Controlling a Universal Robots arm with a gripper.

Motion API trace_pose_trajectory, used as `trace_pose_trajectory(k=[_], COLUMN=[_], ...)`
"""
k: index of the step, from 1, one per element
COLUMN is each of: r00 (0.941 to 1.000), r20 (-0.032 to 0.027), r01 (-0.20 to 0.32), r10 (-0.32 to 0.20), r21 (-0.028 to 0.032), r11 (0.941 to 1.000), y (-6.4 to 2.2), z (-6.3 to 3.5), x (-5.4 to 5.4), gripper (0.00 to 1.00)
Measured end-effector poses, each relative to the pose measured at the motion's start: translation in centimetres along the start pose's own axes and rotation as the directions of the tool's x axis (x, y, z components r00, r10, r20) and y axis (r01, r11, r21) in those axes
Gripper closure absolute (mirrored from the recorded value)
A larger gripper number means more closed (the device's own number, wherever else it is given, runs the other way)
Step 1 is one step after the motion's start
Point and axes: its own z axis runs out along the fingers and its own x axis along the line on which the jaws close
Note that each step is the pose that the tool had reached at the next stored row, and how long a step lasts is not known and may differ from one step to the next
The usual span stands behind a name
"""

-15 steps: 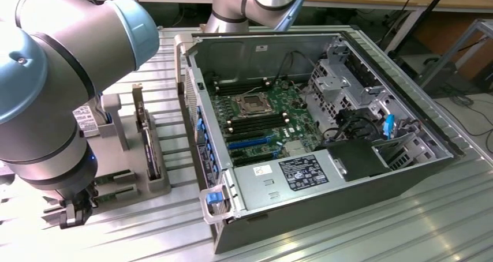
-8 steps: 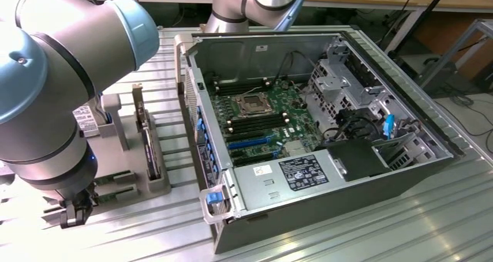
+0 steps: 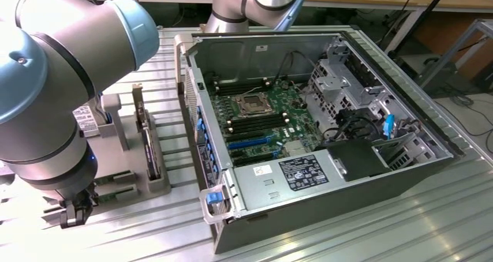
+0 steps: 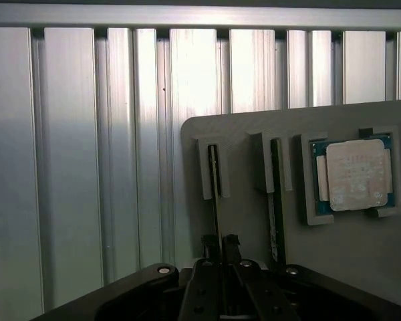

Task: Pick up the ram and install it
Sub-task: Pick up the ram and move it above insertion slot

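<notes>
Two thin sticks stand on edge in the slots of a grey holder point(image 4: 361, 261). The ram point(image 4: 215, 194) sits in the outermost slot, nearest to the holder's rounded corner. The second stick point(image 4: 275, 207) is in the next slot, between the ram and a square processor chip point(image 4: 353, 175) that lies flat in its own recess. We see the gripper point(image 4: 221, 246) clenched on the ram, one finger on each side of the thin board, and the ram is not lifted out of its slot yet. The holder rests on the ribbed metal table point(image 4: 73, 167), just beside the open computer case point(image 3: 324, 210), on the exterior view's left of it. There the gripper point(image 3: 75, 213) hangs low over the holder's near end.
</notes>
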Motion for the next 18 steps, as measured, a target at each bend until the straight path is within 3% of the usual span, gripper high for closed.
trace_pose_trajectory(k=[8, 18], r00=[1.0000, 1.0000], r20=[0.0001, 0.0000], r01=[0.000, 0.000], r10=[0.000, 0.000], r21=[-0.0003, -0.0004], r11=[1.0000, 1.0000], y=[0.02, 0.03], z=[-0.75, -0.86], x=[-0.05, -0.05], gripper=[0.86, 0.86])
